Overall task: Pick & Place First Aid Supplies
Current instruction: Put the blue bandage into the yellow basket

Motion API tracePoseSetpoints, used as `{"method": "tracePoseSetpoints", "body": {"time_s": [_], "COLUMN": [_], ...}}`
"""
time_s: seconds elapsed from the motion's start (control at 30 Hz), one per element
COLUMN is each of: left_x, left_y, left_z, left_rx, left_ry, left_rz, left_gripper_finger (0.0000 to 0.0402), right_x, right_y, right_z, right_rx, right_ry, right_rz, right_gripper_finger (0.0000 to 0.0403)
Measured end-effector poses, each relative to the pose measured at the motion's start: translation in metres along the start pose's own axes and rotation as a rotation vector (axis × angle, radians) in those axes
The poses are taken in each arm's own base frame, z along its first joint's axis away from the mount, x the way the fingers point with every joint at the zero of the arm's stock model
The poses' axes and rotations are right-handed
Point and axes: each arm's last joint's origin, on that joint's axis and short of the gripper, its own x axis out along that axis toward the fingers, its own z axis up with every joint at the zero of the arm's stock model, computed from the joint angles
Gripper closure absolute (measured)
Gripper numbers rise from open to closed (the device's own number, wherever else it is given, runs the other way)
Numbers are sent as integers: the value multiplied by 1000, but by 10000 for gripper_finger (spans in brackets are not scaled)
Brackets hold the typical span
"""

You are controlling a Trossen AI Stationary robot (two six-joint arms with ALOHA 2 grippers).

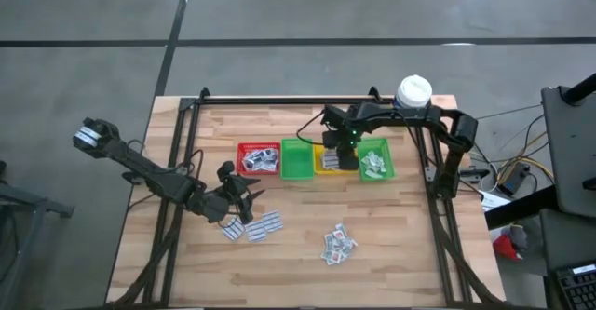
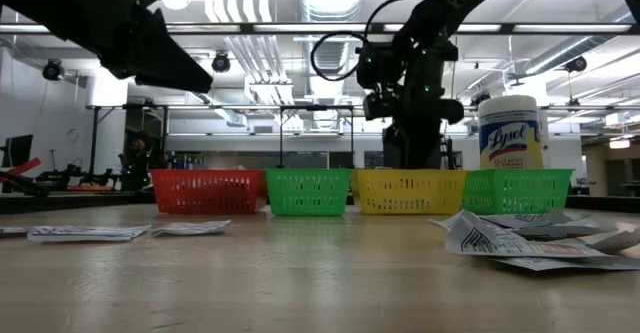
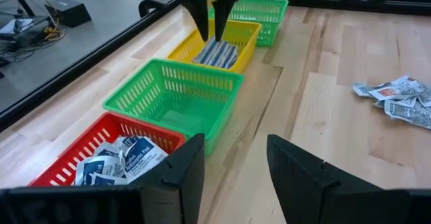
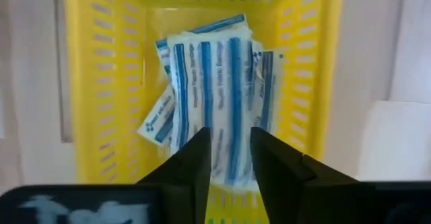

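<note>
Near the front of the bench (image 1: 391, 273), loose first aid packets (image 1: 338, 243) lie in a small heap, and more packets (image 1: 253, 226) lie just beside the left tool (image 1: 235, 195). The left tool hovers well above the wood with its fingers (image 3: 182, 173) apart and holds nothing. Farther back stands the row of bins. The right tool (image 4: 227, 158) hangs over the yellow bin (image 4: 87, 83), fingers parted by a narrow gap, gripping nothing; blue-striped packets (image 4: 212, 76) lie in this bin below it. The red bin (image 3: 64, 170) also holds packets.
</note>
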Motion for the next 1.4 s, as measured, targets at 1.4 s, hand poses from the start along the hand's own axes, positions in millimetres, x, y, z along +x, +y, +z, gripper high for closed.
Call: {"method": "tracePoseSetpoints", "body": {"time_s": [1.4], "left_x": [-14], "left_y": [17], "left_z": [-49], "left_rx": [-506], "left_ry": [687], "left_rz": [25], "left_gripper_finger": [243], "right_x": [-74], "right_y": [76], "right_z": [-14], "right_rx": [-100], "right_ry": [-312], "right_rz": [424], "right_gripper_finger": [317]}}
